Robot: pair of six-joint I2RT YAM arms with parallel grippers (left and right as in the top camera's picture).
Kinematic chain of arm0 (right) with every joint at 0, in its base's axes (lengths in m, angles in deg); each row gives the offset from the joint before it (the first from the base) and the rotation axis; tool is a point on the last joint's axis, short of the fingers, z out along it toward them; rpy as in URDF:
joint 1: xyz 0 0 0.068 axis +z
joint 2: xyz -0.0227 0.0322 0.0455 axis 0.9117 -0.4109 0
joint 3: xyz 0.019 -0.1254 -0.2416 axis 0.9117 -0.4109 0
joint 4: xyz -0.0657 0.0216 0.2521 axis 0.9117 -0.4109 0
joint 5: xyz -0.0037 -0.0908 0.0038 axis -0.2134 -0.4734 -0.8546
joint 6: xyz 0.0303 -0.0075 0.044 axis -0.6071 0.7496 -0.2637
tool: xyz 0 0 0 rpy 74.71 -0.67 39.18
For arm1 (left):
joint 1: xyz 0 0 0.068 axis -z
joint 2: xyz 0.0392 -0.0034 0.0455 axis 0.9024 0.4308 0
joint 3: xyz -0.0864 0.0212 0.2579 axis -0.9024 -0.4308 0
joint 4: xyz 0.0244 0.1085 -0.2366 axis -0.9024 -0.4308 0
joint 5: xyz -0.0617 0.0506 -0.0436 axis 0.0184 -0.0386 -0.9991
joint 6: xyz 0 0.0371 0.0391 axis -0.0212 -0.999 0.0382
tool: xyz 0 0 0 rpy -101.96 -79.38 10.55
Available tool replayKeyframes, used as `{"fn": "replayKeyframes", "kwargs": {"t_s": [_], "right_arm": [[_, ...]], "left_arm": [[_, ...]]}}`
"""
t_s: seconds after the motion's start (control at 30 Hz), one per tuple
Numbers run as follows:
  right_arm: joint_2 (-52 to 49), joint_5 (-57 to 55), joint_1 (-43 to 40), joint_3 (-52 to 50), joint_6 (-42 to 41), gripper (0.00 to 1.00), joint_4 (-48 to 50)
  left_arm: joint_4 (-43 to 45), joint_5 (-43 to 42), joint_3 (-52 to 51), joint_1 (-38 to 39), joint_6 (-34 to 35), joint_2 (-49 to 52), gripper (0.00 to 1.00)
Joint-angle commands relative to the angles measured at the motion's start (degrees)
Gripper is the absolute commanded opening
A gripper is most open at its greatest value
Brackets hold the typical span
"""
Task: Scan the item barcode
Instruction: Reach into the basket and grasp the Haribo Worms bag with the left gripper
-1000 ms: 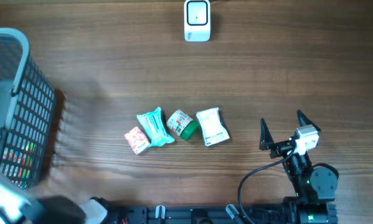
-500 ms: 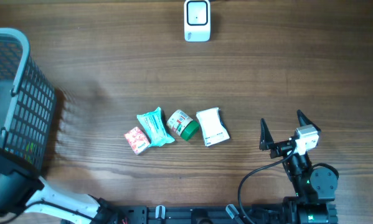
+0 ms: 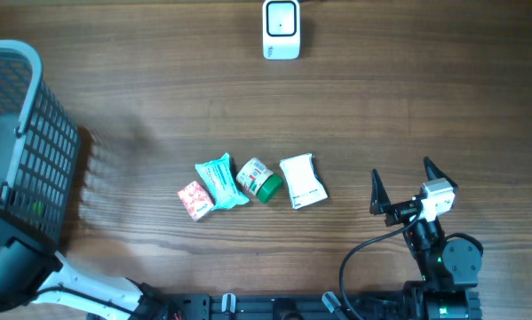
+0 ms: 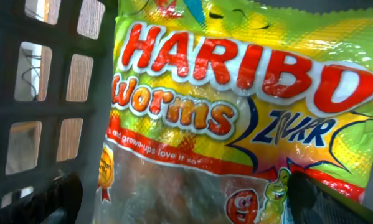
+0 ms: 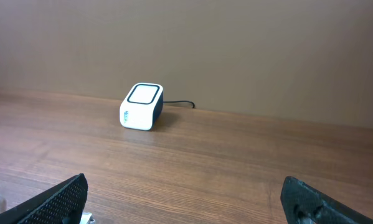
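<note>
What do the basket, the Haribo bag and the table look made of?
Basket: likely grey moulded plastic, matte, seen in its lattice walls. Haribo Worms bag: glossy printed plastic film, creased, with a clear window. Table: wood or wood-look laminate, by the grain; which one is unclear.

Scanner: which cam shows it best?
Right wrist: the scanner sits whole in three-quarter view, with top window, side and cable visible. Overhead gives only its top and front faces, from above. Left wrist shows none of it, just a candy bag inside the basket.
</note>
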Motion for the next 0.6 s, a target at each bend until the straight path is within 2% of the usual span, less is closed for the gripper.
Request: {"fn": "replayKeyframes", "kwargs": {"t_s": [0.0, 0.13, 0.3, 0.4, 0.47, 0.5, 0.57], "right_arm": [[0.3, -0.8, 0.4, -0.1, -0.4, 1.0, 0.1], [0.3, -0.8, 0.4, -0.1, -0.4, 1.0, 0.1], [0.3, -0.8, 0.4, -0.1, -0.4, 1.0, 0.1], [0.3, -0.8, 0.4, -0.1, -0.4, 1.0, 0.1], [0.3, -0.8, 0.4, -0.1, -0.4, 1.0, 0.1], [0.3, -0.8, 0.4, -0.1, -0.4, 1.0, 0.1], [0.3, -0.8, 0.4, -0.1, -0.4, 0.99, 0.1]], "left_arm": [[1.8, -3.7, -7.1, -0.6, -1.1, 5.0, 1.0], [3.3, -12.1, -6.6, -0.6, -3.7, 2.9, 1.0], [3.2, -13.4, -6.6, -0.7, -3.8, 1.7, 1.0], [4.2, -14.0, -6.6, -0.7, -7.7, 1.0, 1.0], [5.4, -19.3, -6.6, -0.7, -11.3, 0.9, 1.0], [6.5, -23.8, -7.0, -0.7, -12.5, 0.9, 0.89], [7.9, -30.1, -7.1, -0.7, -12.5, 1.0, 0.41]]}}
